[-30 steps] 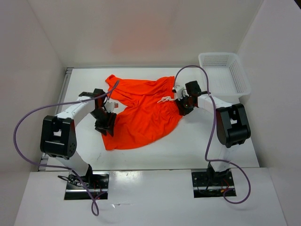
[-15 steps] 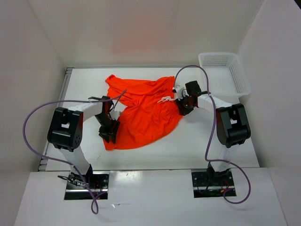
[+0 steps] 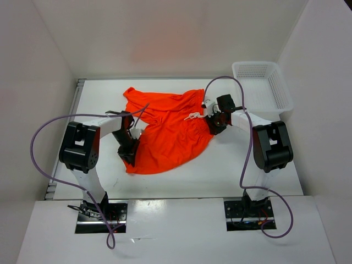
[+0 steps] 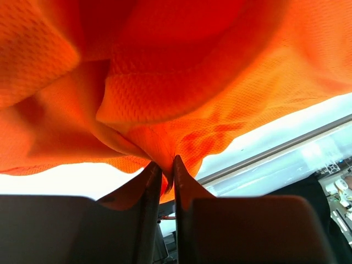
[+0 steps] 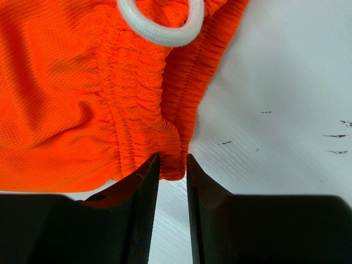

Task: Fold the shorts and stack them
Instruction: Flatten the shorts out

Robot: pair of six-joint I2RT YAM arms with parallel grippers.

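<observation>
The bright orange shorts [image 3: 168,132] lie crumpled across the middle of the white table, waistband to the right with the white drawstring [image 3: 193,116] on top. My left gripper [image 3: 131,155] is at their near-left hem. In the left wrist view its jaws [image 4: 168,170] are pinched shut on a fold of the orange mesh fabric [image 4: 165,93]. My right gripper [image 3: 212,125] sits at the waistband's right end. In the right wrist view the gathered waistband [image 5: 148,110] fills the narrow gap at the fingertips of the right gripper [image 5: 173,165], with the drawstring loop [image 5: 159,30] just beyond.
A white mesh basket [image 3: 263,88] stands at the far right corner of the table. A metal rail [image 3: 78,99] runs along the table's left edge, and the one along the near edge shows in the left wrist view. White walls enclose three sides.
My left gripper has moved nearer and right onto the shorts' near-left hem and closed on the fabric. The left arm's elbow swung right. The right arm has stayed put.
</observation>
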